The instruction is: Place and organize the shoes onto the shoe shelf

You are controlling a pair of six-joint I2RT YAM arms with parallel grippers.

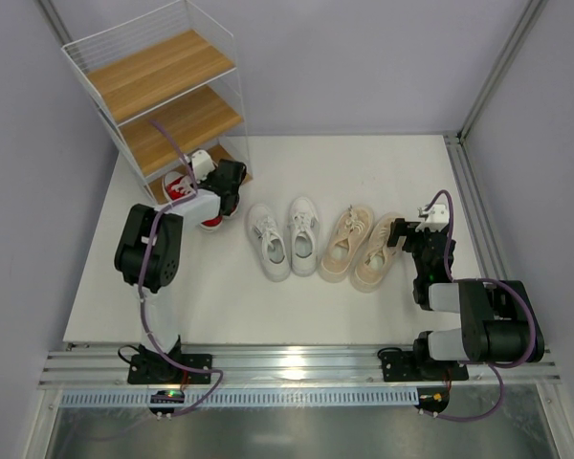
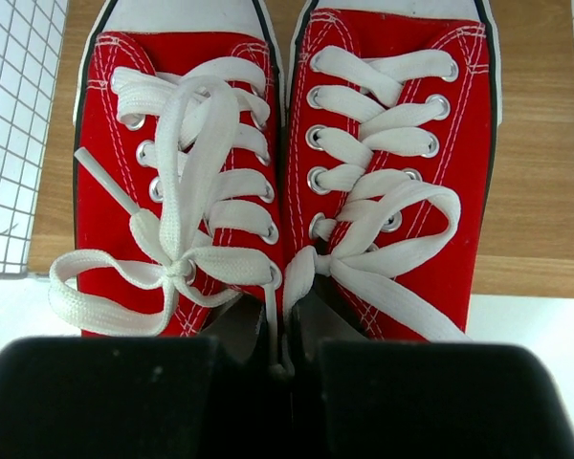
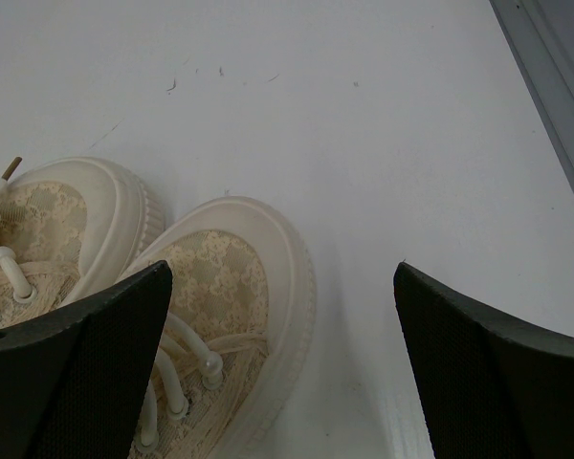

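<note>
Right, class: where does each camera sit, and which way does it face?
Top external: above and behind, looking down on table, shoe shelf; left arm, right arm show.
Left wrist: faces red shoes on a shelf board; left gripper below.
Right wrist: faces beige shoes' toes; right gripper open, in foreground.
Shared: top and left wrist both show red shoes.

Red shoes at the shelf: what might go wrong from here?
1. The red shoes sit only partly on the bottom board. Their heels overhang its front edge, so letting go now might let them slide out.
2. A loose lace end hangs between the left jaws and could snag when they pull away.
3. The open right jaws straddle one beige shoe's outer side. Closing might nudge its neighbour.
</note>
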